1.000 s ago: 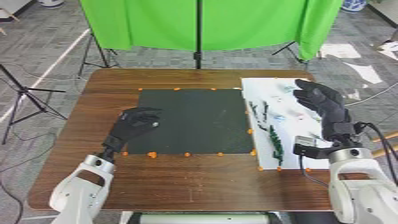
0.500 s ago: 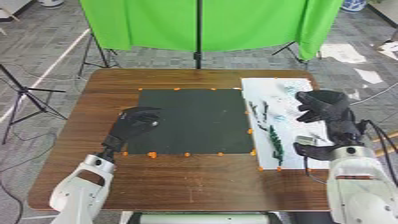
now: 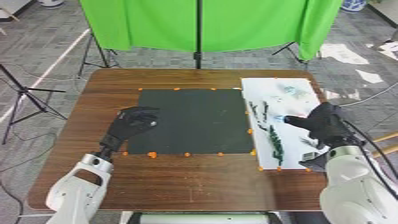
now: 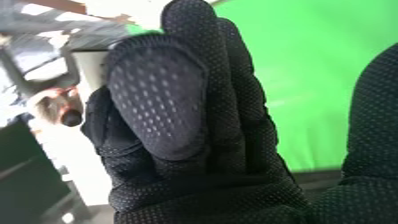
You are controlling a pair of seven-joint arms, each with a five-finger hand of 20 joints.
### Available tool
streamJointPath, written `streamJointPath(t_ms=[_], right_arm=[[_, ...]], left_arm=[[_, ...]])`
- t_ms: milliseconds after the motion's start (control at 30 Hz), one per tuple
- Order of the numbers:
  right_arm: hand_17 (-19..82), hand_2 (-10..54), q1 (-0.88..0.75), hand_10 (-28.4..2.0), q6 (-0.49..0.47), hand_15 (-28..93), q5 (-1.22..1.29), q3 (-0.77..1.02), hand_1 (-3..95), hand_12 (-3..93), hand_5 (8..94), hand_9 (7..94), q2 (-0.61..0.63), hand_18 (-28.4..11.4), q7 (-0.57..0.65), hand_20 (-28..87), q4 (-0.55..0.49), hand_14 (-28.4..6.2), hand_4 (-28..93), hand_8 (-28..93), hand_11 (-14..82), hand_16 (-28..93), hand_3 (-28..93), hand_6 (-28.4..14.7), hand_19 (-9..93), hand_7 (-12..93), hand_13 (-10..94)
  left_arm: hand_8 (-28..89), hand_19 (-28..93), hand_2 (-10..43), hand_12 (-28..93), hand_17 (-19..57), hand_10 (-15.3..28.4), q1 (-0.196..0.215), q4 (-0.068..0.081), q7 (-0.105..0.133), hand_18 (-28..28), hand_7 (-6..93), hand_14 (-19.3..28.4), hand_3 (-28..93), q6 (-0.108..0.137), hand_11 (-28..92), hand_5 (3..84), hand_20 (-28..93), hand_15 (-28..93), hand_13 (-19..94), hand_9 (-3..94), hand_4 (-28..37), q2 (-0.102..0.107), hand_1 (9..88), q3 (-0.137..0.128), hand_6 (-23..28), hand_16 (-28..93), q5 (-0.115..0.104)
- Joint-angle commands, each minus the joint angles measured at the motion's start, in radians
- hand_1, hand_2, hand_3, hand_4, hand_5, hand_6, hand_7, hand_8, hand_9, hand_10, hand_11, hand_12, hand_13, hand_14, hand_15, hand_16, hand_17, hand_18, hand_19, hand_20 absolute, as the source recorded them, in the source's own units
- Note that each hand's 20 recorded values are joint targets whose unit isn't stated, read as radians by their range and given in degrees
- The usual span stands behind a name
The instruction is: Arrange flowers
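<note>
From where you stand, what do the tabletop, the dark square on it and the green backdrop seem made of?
The tabletop looks like wood or wood-look laminate, with brown streaky grain. The dark square seems matt card or thin cloth, lying flat without gloss. The green backdrop is probably matt fabric, since it hangs in soft folds.

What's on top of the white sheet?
On the white sheet: a long leafy green sprig, thinner dark green stems, and pale bluish pieces, likely flowers. The right hand blocks part of its right side; anything behind it can't be seen.
</note>
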Motion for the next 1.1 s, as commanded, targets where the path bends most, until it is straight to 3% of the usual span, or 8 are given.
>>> streamJointPath(t_ms=[33,433,800,1100], right_arm=[[61,-9.5,0.074,-15.1,-0.172,51,-0.096,-0.073,34.9,23.5,74.7,87.9,-0.008,-15.9,0.055,49,0.052,-2.7,-23,-5,20.0,26,51,-5.6,93,16,94],[63,-9.5,0.16,-15.2,-0.337,54,-0.079,-0.166,38.4,23.9,74.5,88.7,-0.056,-13.9,0.137,48,0.121,-1.3,-19,-5,20.6,24,51,-6.4,93,16,94],[64,-9.5,0.262,-15.4,-0.393,55,-0.025,-0.272,38.3,23.9,74.5,89.2,-0.097,-13.0,0.173,47,0.207,-1.1,-17,-4,20.5,24,51,-7.0,93,16,94],[64,-9.5,0.273,-15.5,-0.421,55,0.009,-0.288,37.0,24.2,75.3,89.9,-0.121,-12.6,0.194,47,0.218,-1.1,-16,-4,21.0,23,52,-7.3,93,16,94]], left_arm=[[-7,23,-2.6,14,9.6,13.9,0.025,-0.007,-0.021,15.6,16.7,19.2,57,0.01,25,52.0,22,29,43,53.1,-12.8,0.016,38.7,0.002,5.1,-2,-0.013],[-6,23,-2.6,14,9.6,14.0,0.031,-0.014,-0.035,15.6,16.6,19.4,57,0.007,25,51.9,22,29,43,53.0,-12.8,0.029,38.7,0.009,5.1,-2,-0.019],[-6,23,-2.5,14,9.5,14.1,0.028,-0.017,-0.046,15.5,16.6,19.4,57,0.009,25,52.0,22,30,43,52.8,-12.9,0.047,38.6,0.013,5.1,-2,-0.025],[-6,23,-2.3,14,9.5,14.1,0.029,-0.019,-0.049,15.6,16.5,19.4,57,0.01,25,51.8,22,29,43,52.8,-12.9,0.048,38.5,0.013,5.2,-2,-0.029]])
